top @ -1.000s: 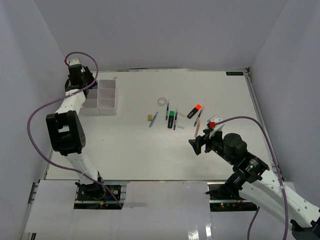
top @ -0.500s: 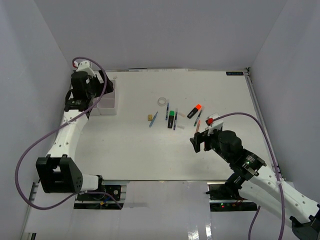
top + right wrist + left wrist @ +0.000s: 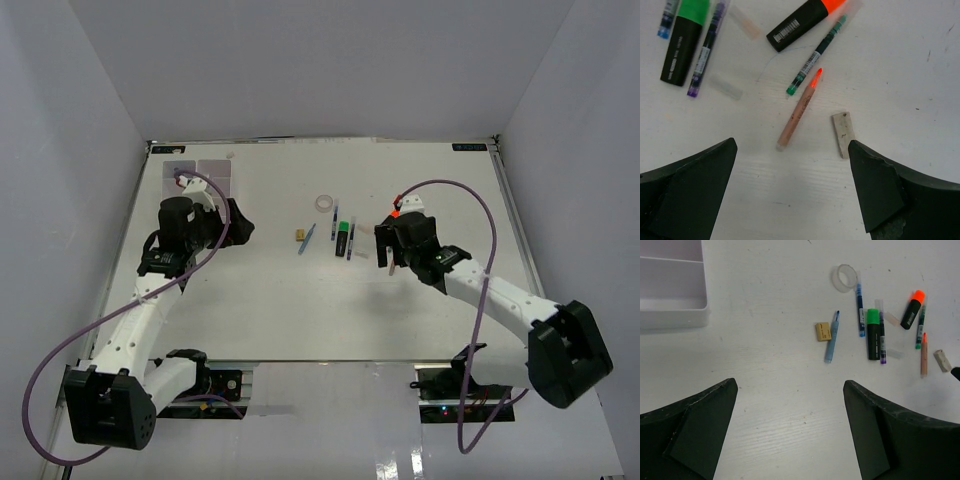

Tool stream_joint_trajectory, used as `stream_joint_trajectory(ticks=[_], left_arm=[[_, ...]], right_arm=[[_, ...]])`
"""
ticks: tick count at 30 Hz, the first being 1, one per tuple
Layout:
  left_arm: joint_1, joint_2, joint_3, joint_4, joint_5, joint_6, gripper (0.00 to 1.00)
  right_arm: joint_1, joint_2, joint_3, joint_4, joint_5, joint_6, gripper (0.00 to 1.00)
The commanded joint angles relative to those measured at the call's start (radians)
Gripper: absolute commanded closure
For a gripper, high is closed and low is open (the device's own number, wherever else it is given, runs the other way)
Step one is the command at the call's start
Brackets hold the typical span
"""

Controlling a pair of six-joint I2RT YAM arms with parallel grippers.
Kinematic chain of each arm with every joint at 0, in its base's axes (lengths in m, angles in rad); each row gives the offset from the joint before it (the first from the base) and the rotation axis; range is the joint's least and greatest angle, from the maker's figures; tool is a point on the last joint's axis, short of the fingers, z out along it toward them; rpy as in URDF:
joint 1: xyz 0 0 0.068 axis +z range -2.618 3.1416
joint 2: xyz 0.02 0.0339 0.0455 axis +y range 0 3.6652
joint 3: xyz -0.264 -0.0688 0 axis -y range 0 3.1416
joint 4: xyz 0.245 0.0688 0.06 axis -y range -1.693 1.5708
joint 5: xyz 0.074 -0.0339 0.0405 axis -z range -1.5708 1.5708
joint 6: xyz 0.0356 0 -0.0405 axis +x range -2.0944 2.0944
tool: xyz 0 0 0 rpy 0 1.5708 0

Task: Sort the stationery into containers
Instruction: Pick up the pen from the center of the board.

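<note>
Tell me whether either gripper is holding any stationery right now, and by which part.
Nothing is held. The left gripper stands open over bare table; the right gripper stands open above the orange-tipped pen and white eraser, gripping neither.

No word or number could be read anywhere on the table (image 3: 300, 310). The orange-capped highlighter (image 3: 795, 25) carried a white barcode (image 3: 786, 31) on its black barrel, with any digits too small to make out. White lettering ran along the barrel of the green-capped highlighter (image 3: 680, 50). Fine print also marked the purple-tipped pen (image 3: 705, 55) and the white band of the green pen (image 3: 815, 56), all of it illegible. A dark strip (image 3: 467, 147) at the table's far edge bore pale marks, likewise unreadable.
</note>
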Motion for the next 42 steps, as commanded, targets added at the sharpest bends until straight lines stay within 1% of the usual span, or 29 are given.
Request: stream_joint_trajectory(ticks=[1, 4, 6, 7, 9, 10, 15, 16, 19, 23, 26, 29, 35, 36, 38, 39, 42], left_arm=[[-0.003, -0.028, -0.022, 0.037, 0.036, 0.001, 0.02], [-0.008, -0.037, -0.030, 0.038, 0.029, -0.005, 0.02], [-0.009, -0.045, -0.033, 0.034, 0.004, -0.005, 0.02], [-0.011, -0.050, -0.036, 0.032, -0.003, -0.005, 0.02], [-0.011, -0.056, -0.037, 0.031, -0.013, -0.005, 0.02], [-0.012, -0.059, -0.039, 0.032, -0.013, -0.005, 0.02], [-0.017, -0.056, -0.039, 0.029, -0.010, -0.008, 0.02], [-0.017, -0.054, -0.039, 0.029, -0.008, -0.008, 0.02], [-0.017, -0.053, -0.039, 0.029, -0.007, -0.009, 0.02], [-0.017, -0.053, -0.040, 0.029, -0.002, -0.009, 0.02], [-0.017, -0.050, -0.042, 0.029, 0.003, -0.011, 0.02], [-0.017, -0.050, -0.042, 0.029, 0.004, -0.011, 0.02], [-0.018, -0.053, -0.045, 0.031, 0.001, -0.009, 0.02], [-0.018, -0.053, -0.045, 0.029, 0.000, -0.009, 0.02], [-0.018, -0.051, -0.045, 0.029, -0.002, -0.008, 0.02], [-0.018, -0.051, -0.045, 0.031, -0.002, -0.009, 0.02], [-0.018, -0.050, -0.045, 0.031, -0.007, -0.008, 0.02]], right_arm=[[-0.075, 0.128, 0.086, 0.101, -0.030, 0.052, 0.00], [-0.131, 0.246, 0.146, 0.156, -0.035, 0.063, 0.09], [-0.167, 0.330, 0.180, 0.180, -0.056, 0.070, 0.12], [-0.175, 0.358, 0.197, 0.184, -0.061, 0.079, 0.17], [-0.195, 0.428, 0.249, 0.188, -0.067, 0.090, 0.23], [-0.203, 0.448, 0.275, 0.191, -0.069, 0.099, 0.31], [-0.212, 0.550, 0.336, 0.196, -0.049, 0.127, 0.42], [-0.215, 0.560, 0.343, 0.197, -0.047, 0.135, 0.49], [-0.221, 0.600, 0.362, 0.196, -0.028, 0.161, 0.55], [-0.226, 0.631, 0.367, 0.193, -0.003, 0.204, 0.59], [-0.227, 0.648, 0.366, 0.194, 0.015, 0.225, 0.64], [-0.229, 0.669, 0.370, 0.193, 0.028, 0.242, 0.65], [-0.238, 0.703, 0.373, 0.193, 0.032, 0.277, 0.74], [-0.240, 0.706, 0.373, 0.193, 0.035, 0.282, 0.78], [-0.243, 0.712, 0.372, 0.193, 0.049, 0.299, 0.83], [-0.246, 0.714, 0.373, 0.193, 0.051, 0.305, 0.87], [-0.255, 0.712, 0.372, 0.194, 0.058, 0.334, 0.92]])
